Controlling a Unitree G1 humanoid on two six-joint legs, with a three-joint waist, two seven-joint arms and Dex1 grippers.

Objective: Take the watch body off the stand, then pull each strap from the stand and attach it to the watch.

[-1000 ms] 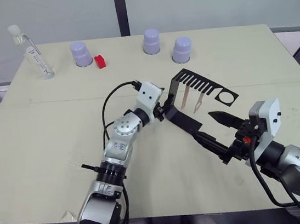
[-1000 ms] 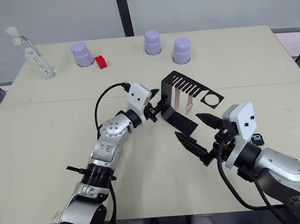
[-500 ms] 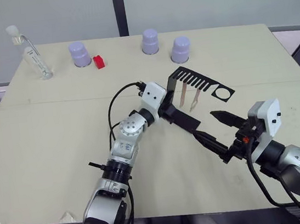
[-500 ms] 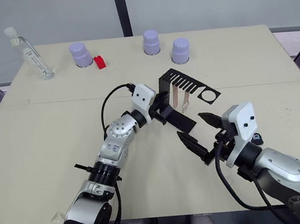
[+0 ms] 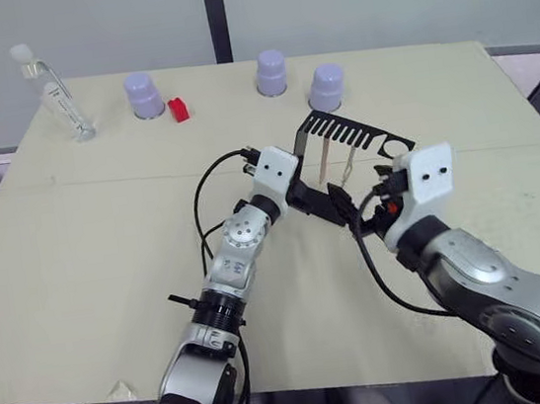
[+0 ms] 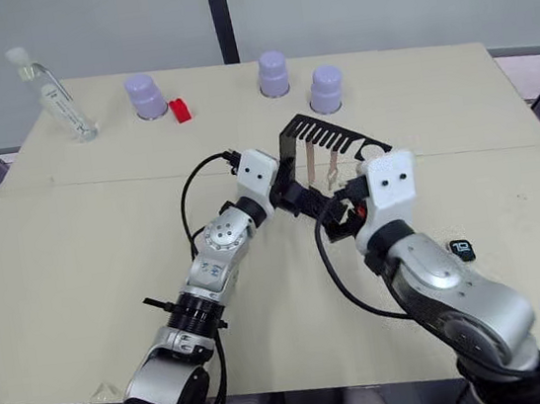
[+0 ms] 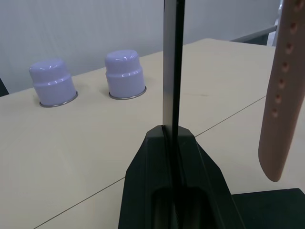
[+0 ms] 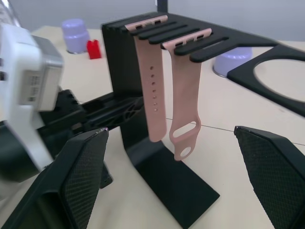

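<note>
Strap pull setup: L gripper (image 7: 172,157) clamped on black bent sheet-metal stand (image 8: 143,138) upright, mid tabletop.
R gripper (image 8: 174,186) spread wide facing two pale pink-tan straps (image 8: 186,90); close on one strap only, low, slide out along slot.

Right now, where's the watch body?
The watch body lies flat on the table in the right eye view, on the robot's right, beside the right arm and apart from the stand.

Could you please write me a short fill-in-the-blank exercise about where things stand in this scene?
1. The left gripper is shut on the upright of the ____.
2. The number of straps hanging from the top plate's slots is ____.
3. The right gripper, facing the straps, has its fingers ____.
4. The watch body lies on the ____.

Missing words: stand; two; open; table
</note>
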